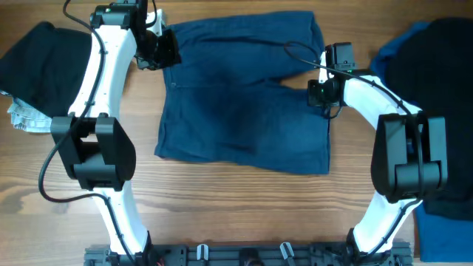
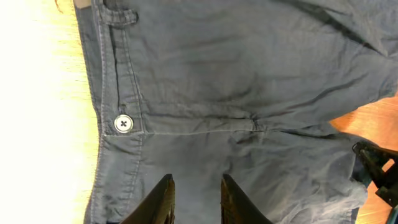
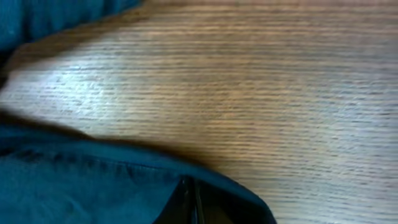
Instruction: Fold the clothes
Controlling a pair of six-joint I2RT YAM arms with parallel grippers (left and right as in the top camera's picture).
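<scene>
Since the navy shorts (image 1: 244,96) lie spread flat in the middle of the bench (image 1: 222,222), the fold should start only once both sides are firmly gripped. At far left a black garment (image 1: 29,55) and a pale grey-white piece (image 1: 26,117) lie well apart from the work. The left pincer (image 1: 159,48) sits over the far waistband end, near the button (image 2: 123,123). Its jaws stand narrowly apart with flat cloth showing between them, and I can see nothing caught. It probably needs to settle lower and nip the thick waistband seam rather than one thin layer. The right pincer (image 1: 319,94) is fully closed at the shorts' right hem. Whether cloth is pinched between its tips I cannot tell. Both edges should lift together and level, or the cloth will skew. Further right, another black garment (image 1: 432,66) on royal blue cloth (image 1: 443,229) lies near, so the carry should keep clear of it.
</scene>
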